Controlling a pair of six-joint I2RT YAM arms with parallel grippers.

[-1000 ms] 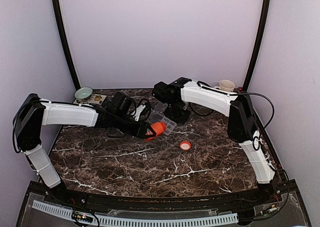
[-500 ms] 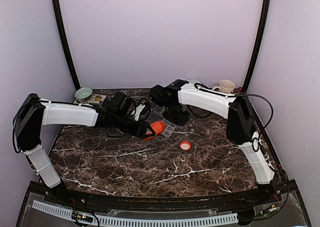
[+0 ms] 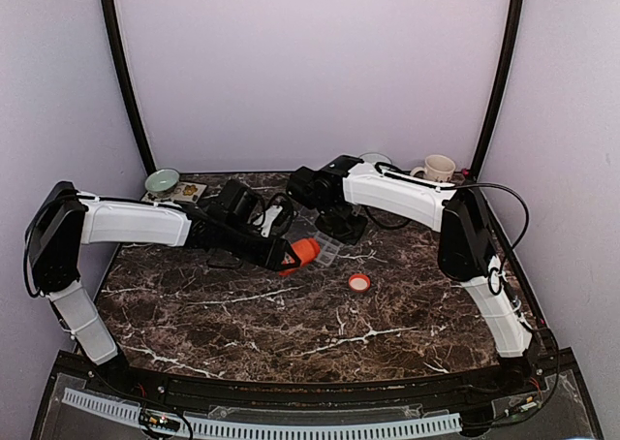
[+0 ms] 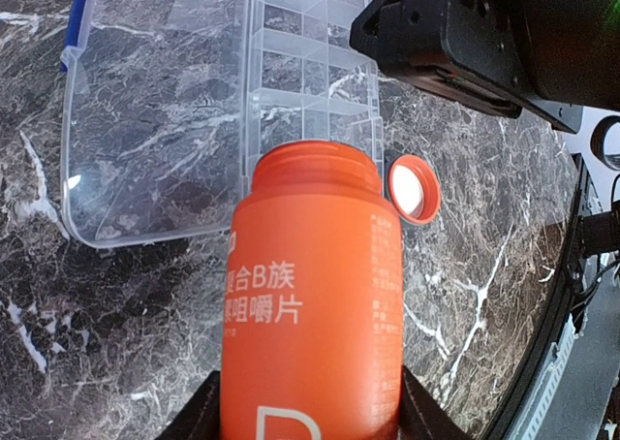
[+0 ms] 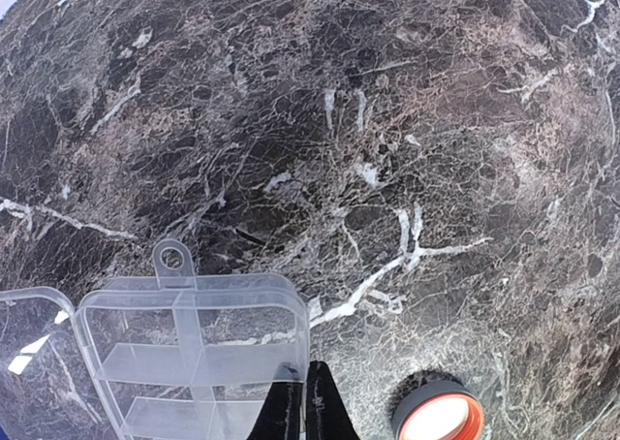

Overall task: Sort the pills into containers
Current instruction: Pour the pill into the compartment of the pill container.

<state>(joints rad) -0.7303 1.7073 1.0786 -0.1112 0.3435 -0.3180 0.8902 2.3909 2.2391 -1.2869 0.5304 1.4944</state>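
Observation:
My left gripper [image 3: 283, 253] is shut on an uncapped orange bottle [image 3: 304, 252], held tilted with its mouth over the clear organiser box [image 3: 327, 247]. In the left wrist view the bottle [image 4: 312, 304] fills the middle between the fingers, its open mouth at the edge of the box's compartments [image 4: 310, 81]; the lid [image 4: 155, 120] lies open to the left. My right gripper [image 5: 308, 392] is shut on the box's side wall [image 5: 302, 343]. The compartments I can see look empty and no pills show.
The bottle's cap [image 3: 359, 282] lies upside down on the marble to the right of the box; it also shows in the right wrist view [image 5: 438, 417]. A green bowl [image 3: 162, 180] and a small tray stand at the back left, a cup [image 3: 439, 166] at the back right.
The right arm's wrist has shifted slightly left. The orange bottle has dipped a little towards the box. The cap has not moved.

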